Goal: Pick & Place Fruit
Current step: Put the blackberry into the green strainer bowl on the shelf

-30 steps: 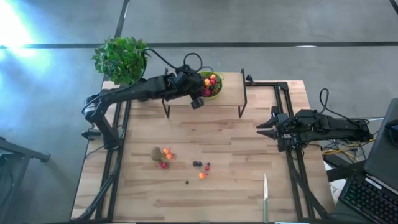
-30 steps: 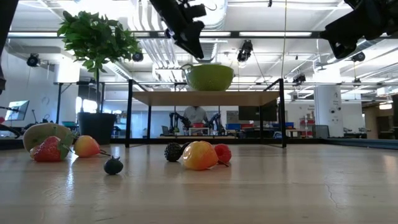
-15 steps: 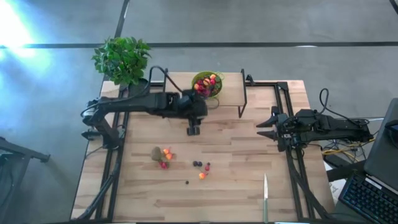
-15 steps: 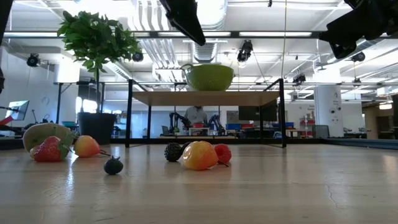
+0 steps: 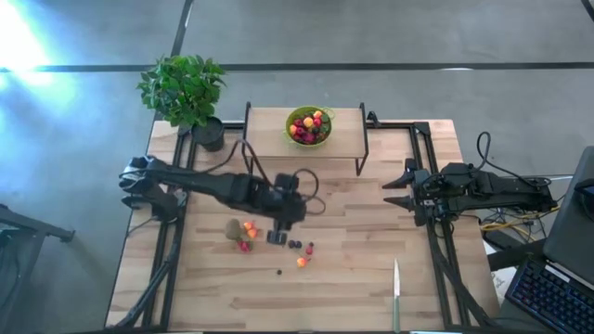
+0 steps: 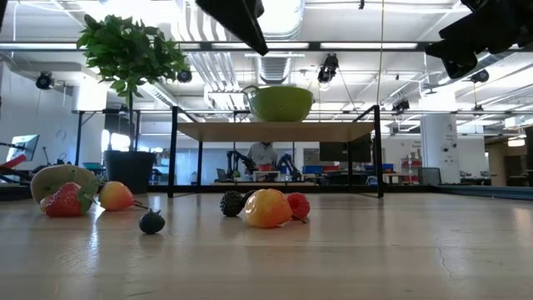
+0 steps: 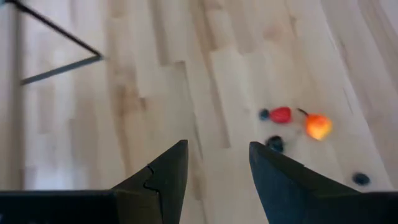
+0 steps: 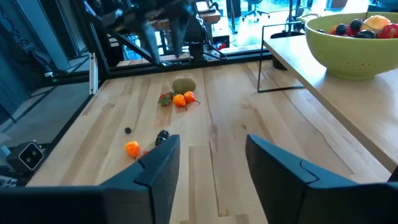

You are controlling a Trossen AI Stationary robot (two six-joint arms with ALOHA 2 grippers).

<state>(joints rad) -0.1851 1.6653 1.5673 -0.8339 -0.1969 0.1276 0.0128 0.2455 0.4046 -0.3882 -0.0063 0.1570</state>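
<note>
Hovering left gripper (image 5: 277, 237) — open — over glossy fruit (image 5: 302, 262)

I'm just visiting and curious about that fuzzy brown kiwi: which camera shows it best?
The low view: the kiwi sits large at the far left, behind a strawberry. The high view shows it only as a small brown spot, the right wrist view shows it farther off, and the left wrist view misses it.
</note>
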